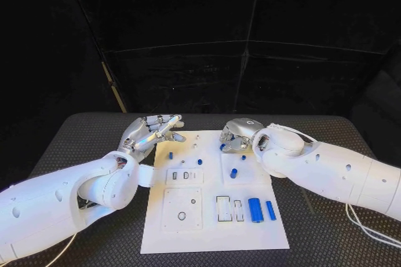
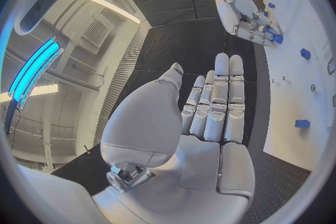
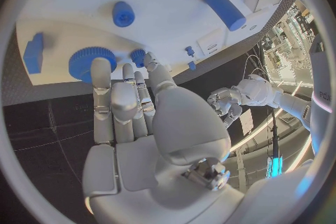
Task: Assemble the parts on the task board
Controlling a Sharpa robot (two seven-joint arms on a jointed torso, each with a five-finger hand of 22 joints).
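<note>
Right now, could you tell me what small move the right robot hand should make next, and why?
Probably close its fingers on the blue gear. The right robot hand sits over the board's far end with fingertips at the gear but nothing held; the left robot hand is open, off the board.

Smooth, matt white task board (image 1: 213,232) on a worktop (image 1: 334,232) of rough, woven-looking black mat; glossy blue plastic parts (image 1: 255,210); each robot hand (image 1: 150,134) shiny silver metal.

A black bench (image 1: 92,134) with a finely textured, mat-like top and rounded far corners stands before a wall of black panels (image 1: 251,52), against which a thin pale rod (image 1: 115,88) leans at the left.
</note>
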